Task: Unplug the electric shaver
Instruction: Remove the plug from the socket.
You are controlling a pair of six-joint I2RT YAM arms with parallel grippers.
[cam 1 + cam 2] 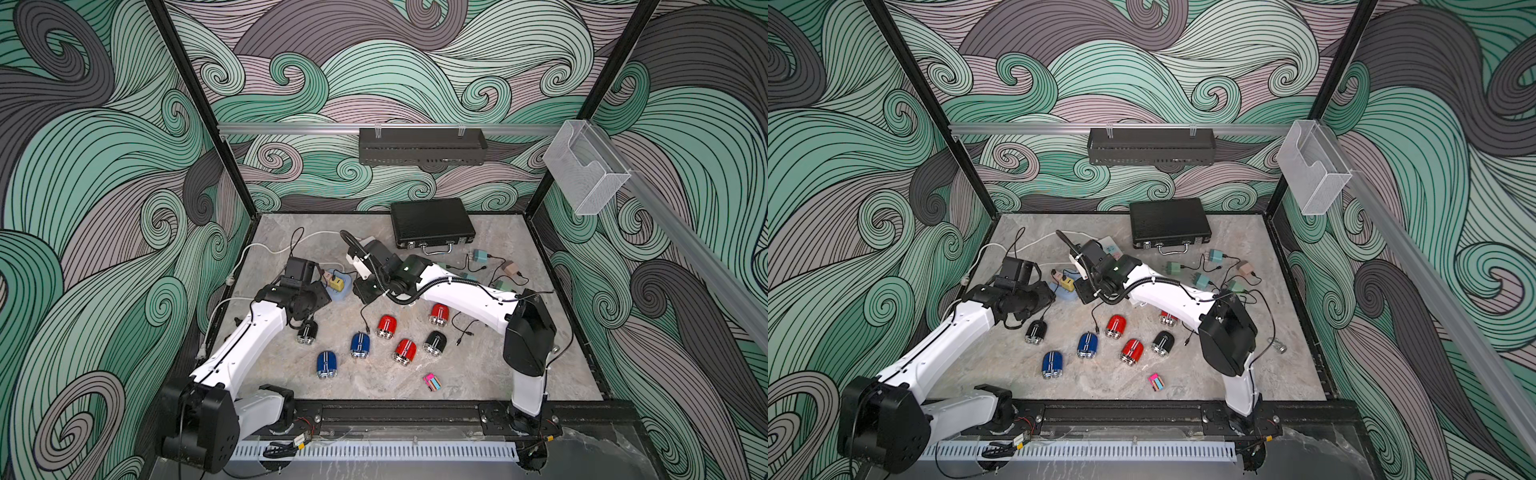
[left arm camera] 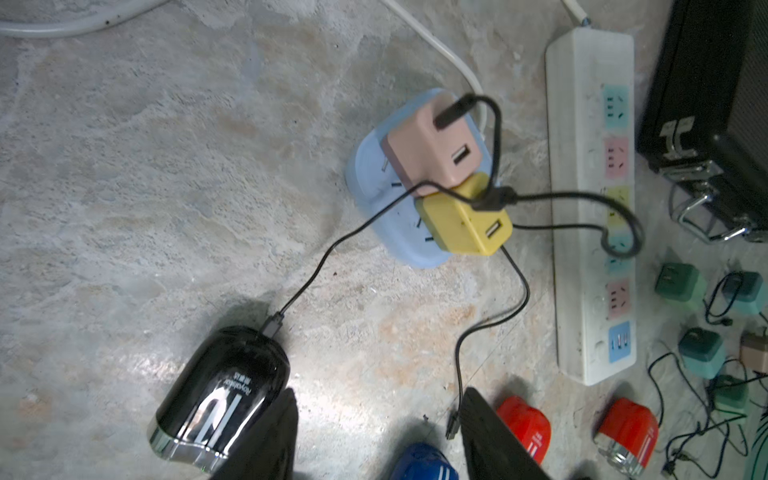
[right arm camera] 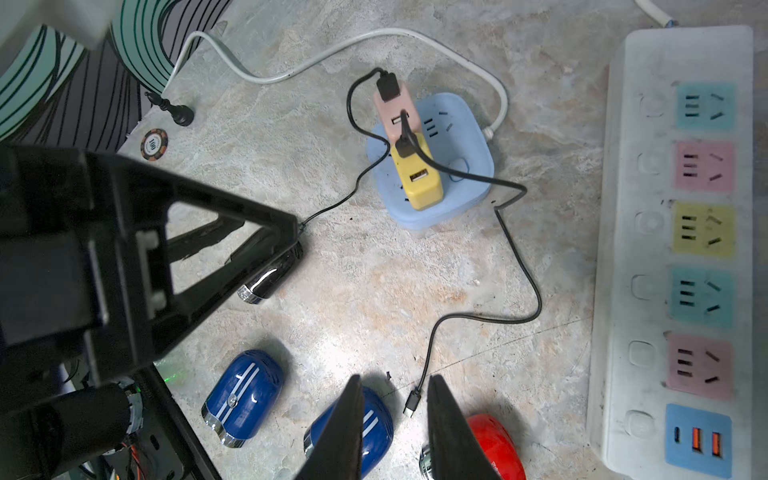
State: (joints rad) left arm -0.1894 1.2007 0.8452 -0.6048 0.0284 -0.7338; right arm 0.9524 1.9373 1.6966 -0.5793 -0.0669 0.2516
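Black fingers (image 2: 270,432) of the left gripper (image 2: 379,399) stand spread with nothing between them; worktop, part of a blue shaver and a loose cable end show in the gap. Just beside one finger, outside that gap, the black shaver (image 2: 220,395) lies on its side, close to the worktop's left edge in both top views. A thin cable (image 2: 324,266) is seated in its rounded end and runs, with slack, to the pink adapter (image 2: 432,145), which sits in the blue socket block (image 2: 370,187). The shaver is therefore not yet unplugged.

The parted jaws look set for a hold on the shaver's body. Pinning it would let the small plug be drawn out without dragging so light a thing along. As it stands, the gripper would have to shift sideways to straddle it.

The right gripper (image 3: 395,382) is likewise parted and empty. It hovers over the free end of a second cable (image 3: 536,291), between a blue shaver (image 3: 245,399) and a red shaver (image 3: 494,444) nearer the worktop's front edge. That lead comes from the yellow adapter (image 3: 417,178), next to the pink one on the same block, and feeds nothing. Taking it by mistake seems the chief risk, since the two black leads cross at the adapters.

Beyond the block lies the white power strip (image 3: 681,249), its visible sockets empty.
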